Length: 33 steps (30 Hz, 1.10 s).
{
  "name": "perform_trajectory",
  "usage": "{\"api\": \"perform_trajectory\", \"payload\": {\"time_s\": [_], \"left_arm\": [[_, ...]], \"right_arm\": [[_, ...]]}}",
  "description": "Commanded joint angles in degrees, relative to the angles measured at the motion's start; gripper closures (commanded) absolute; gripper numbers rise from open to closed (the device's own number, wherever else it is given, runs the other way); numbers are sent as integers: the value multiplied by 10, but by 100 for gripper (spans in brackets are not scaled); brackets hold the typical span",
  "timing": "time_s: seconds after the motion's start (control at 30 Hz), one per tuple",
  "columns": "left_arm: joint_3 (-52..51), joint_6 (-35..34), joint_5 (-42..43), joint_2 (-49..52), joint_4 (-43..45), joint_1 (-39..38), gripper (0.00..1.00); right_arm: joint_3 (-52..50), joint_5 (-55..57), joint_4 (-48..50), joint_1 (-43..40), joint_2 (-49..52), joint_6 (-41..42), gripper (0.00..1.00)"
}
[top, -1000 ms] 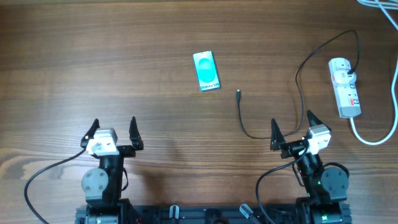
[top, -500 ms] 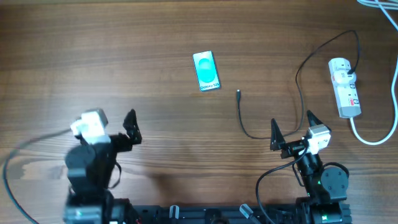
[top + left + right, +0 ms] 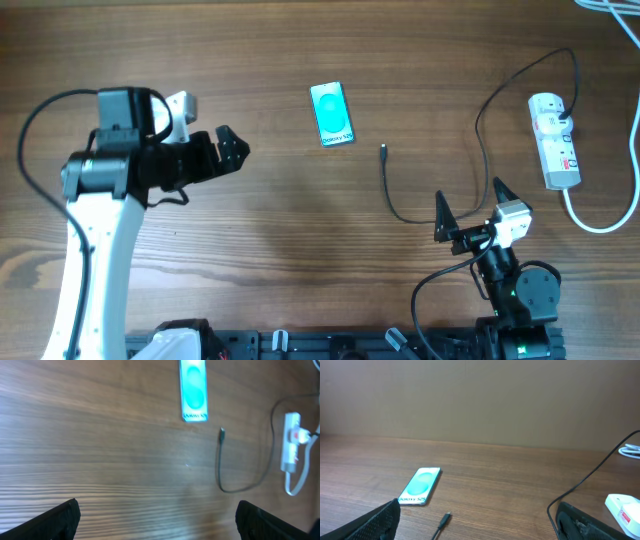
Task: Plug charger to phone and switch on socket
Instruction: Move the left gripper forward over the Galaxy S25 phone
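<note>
Left gripper (image 3: 225, 152) hangs spread wide and empty, left of the phone (image 3: 333, 114); right gripper (image 3: 470, 205) gapes too, beside the charger (image 3: 384, 152) cable.

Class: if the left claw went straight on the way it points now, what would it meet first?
Probably the bare table, short of the phone. The left claw points roughly towards the phone, but its height above the wood is unclear.

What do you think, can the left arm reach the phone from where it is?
Probably yes. The open left pincer points toward the phone, with only bare table between them. The cable lies on the phone's other side.
</note>
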Motion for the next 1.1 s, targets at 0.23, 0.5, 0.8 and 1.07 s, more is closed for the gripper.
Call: {"api": "perform_trajectory", "payload": {"time_s": [0.23,0.5,0.8,1.07], "left_arm": [[7,-20,61,94,-20,-27,96],[7,-59,-17,100,-24,-81,90],[7,-100,-76,101,-23,-120,61],[7,-100,-76,101,-23,-120,16]], "right_arm": [[-1,-9,3,2,-2,1,0],[-1,-9,3,2,-2,1,0],[-1,-9,3,2,-2,1,0],[-1,-9,3,2,-2,1,0]]}}
